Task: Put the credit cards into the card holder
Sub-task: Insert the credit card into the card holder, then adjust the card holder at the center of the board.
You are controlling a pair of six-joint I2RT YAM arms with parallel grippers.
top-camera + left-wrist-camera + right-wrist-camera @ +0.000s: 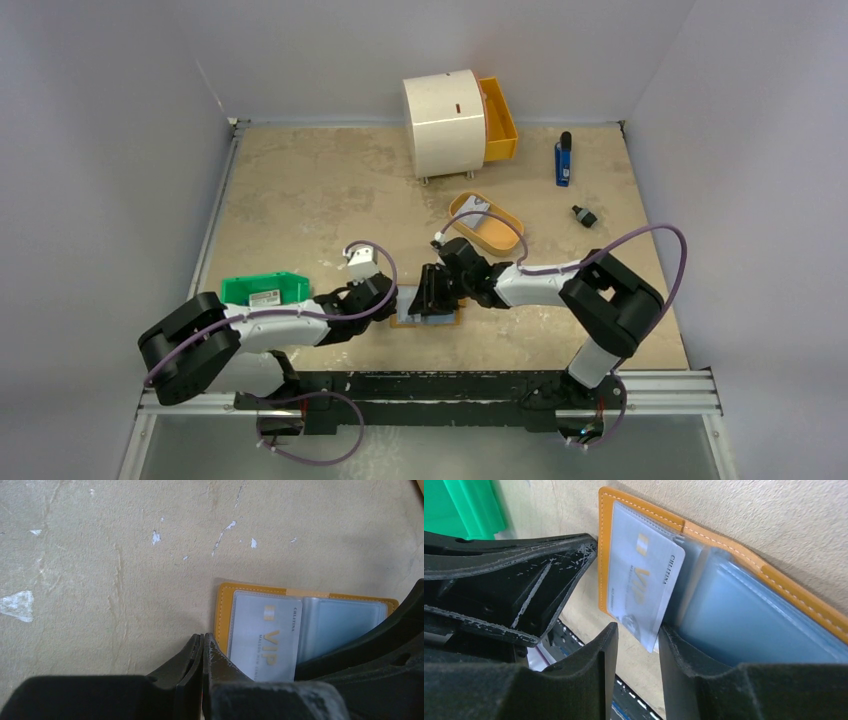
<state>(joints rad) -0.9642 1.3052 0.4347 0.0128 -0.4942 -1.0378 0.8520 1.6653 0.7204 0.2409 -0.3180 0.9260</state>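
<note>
Beige, scuffed table (300, 190) with pale walls fills the top view. Near the front edge the tan holder (405, 322) lies open and flat. Both arms meet over it. The left gripper (388, 300) comes in from the left and the right gripper (430, 300) from the right, so most of the holder is hidden. A green bin (265, 290) sits just left of them.

From the left wrist, the left gripper (202, 639) has its fingers (187, 655) pressed together on nothing. Their tips are just beside the holder's (222, 605) left edge. The card (265, 640), pale with gold VIP print, lies on the holder's left leaf. It is immediately right of those fingers, and its near end reaches past the holder toward the camera. A dark finger of the right gripper crosses the right side.

From the right wrist, the right gripper (638, 630) has its jaws apart. The card's (644, 580) near corner hangs in the gap between them. A clear gap separates it from the left-hand finger (594, 670), and it lies close to the other finger; whether they touch I cannot tell. The card sits skewed on the holder (724, 545), with its far end at the clear sleeve. The left gripper (591, 550) touches or nearly touches the holder's edge, with the bin (469, 505) behind it.
</note>
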